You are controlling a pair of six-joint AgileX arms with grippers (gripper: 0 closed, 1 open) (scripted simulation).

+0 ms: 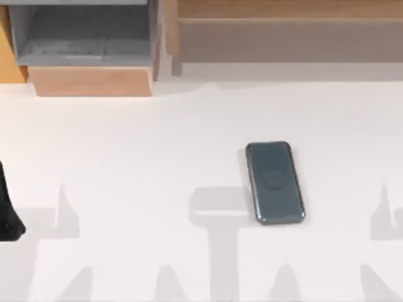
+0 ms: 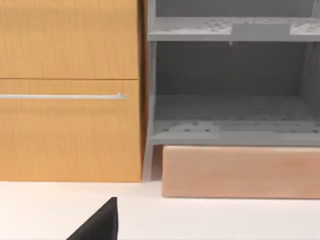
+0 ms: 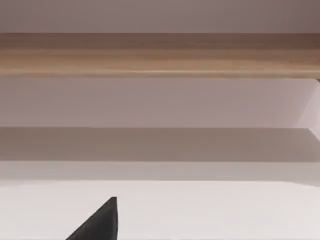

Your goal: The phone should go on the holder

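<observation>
At the bench's [image 1: 126,157] left edge, toward the front, a dark part of the left arm [image 1: 7,211] is poking in over the white top. A black wedge of the left gripper [image 2: 100,225] is showing in the left wrist view, hanging just above the bench. How wide that gripper is set I cannot tell.

It is facing the back left corner. A wooden cabinet [image 2: 70,130] is standing there, with a thin metal handle [image 2: 60,96] running across its front. Just beside it, a grey shelf unit [image 1: 82,38] is sitting on a pale wooden block [image 1: 91,82], and that block is resting on the bench at its back edge.

A little right of the bench's middle, the phone [image 1: 274,182] is lying flat, face up. Its long side is running from back to front and leaning slightly. It is lying well apart from the back edge and from both side edges. Nothing is touching it or crowding it, and only a grey shadow is crossing the bench under its front end.

Along the right part of the back edge, a long wooden board [image 1: 283,9] is stretching above a pale panel. A black wedge of the right gripper [image 3: 100,225] is hanging over the bench and facing that board, and its setting cannot be told either.
</observation>
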